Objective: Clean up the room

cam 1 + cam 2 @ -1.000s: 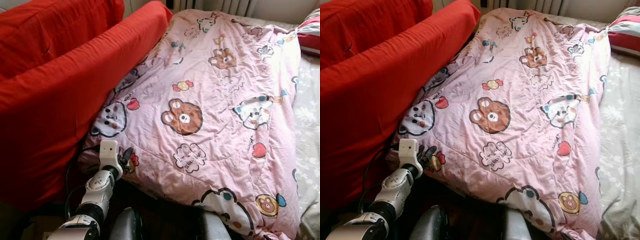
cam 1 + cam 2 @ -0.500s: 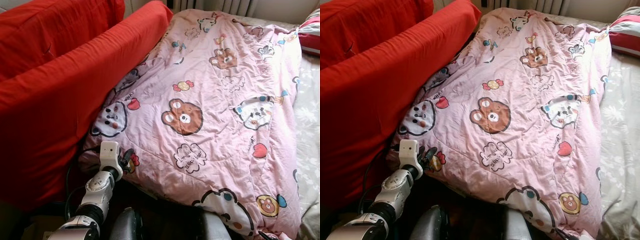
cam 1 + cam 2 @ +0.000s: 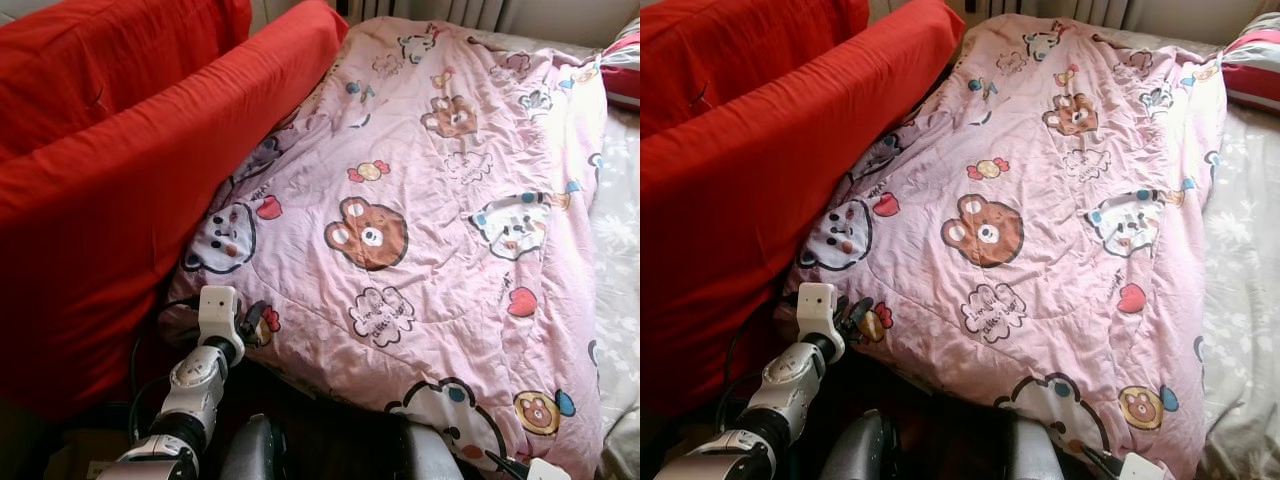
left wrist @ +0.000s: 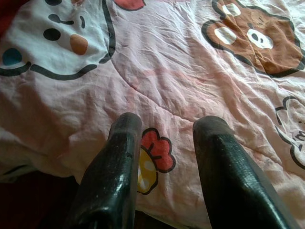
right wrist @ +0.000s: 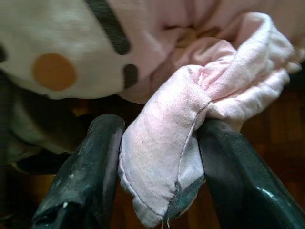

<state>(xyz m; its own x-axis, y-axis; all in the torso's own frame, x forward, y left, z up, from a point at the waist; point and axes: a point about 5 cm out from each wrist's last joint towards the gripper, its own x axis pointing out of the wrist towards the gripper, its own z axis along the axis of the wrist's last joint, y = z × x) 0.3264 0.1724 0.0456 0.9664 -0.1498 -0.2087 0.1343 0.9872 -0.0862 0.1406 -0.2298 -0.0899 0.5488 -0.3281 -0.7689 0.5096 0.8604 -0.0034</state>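
Beside red cushions [image 3: 120,170], right jaws pinch the pink quilt [image 5: 171,157] corner; left jaws spread.

A bright red fabric sofa [image 3: 110,190] runs along the left side, its thick cushions lit by daylight. To the right lies a grey floral bedsheet [image 3: 1240,300]. A grey pleated curtain hangs at the far wall. Dark wooden floor [image 5: 267,143] lies below.
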